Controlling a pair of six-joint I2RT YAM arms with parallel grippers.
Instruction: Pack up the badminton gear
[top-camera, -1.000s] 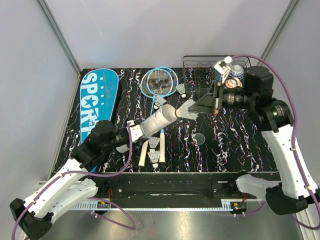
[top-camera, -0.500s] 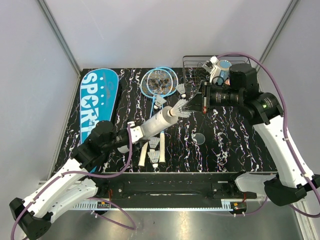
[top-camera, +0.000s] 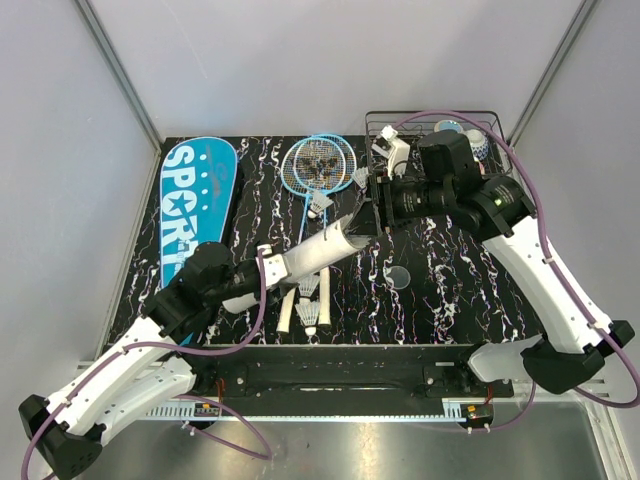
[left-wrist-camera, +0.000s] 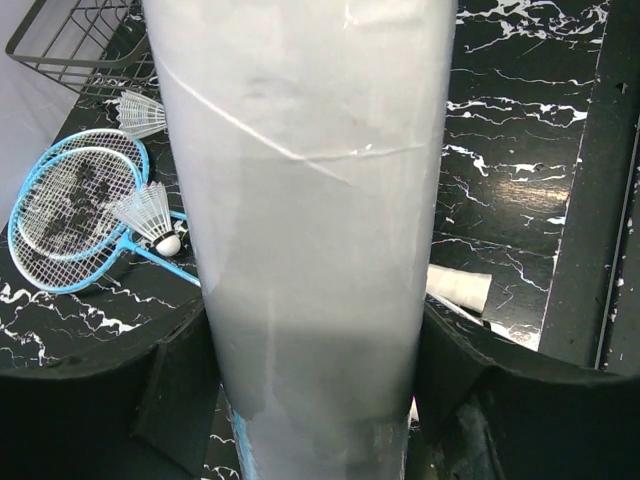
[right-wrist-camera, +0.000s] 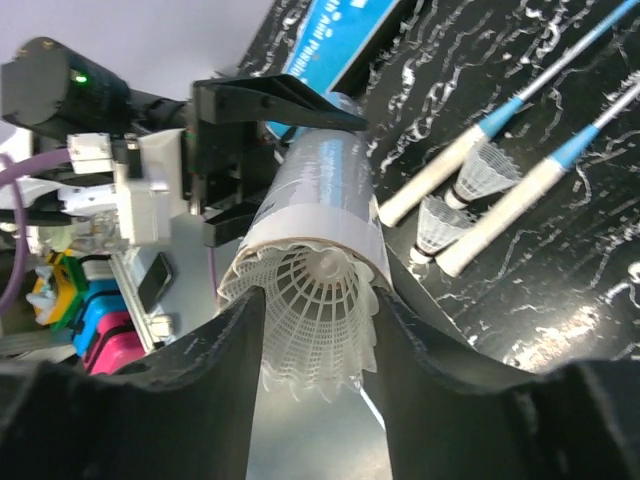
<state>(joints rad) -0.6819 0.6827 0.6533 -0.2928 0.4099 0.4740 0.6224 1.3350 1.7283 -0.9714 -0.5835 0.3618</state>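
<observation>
Feather shuttle (right-wrist-camera: 310, 285): light, fragile; best taken at cork
Tube (top-camera: 318, 250): stiff, clamped by L gripper (left-wrist-camera: 320, 365)
R gripper (right-wrist-camera: 320, 330): jaws apart

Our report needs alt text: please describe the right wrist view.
A white feather shuttlecock sits in the mouth of a long white tube, between the open fingers of the right gripper. The left gripper holds the tube over a black marbled table.
</observation>
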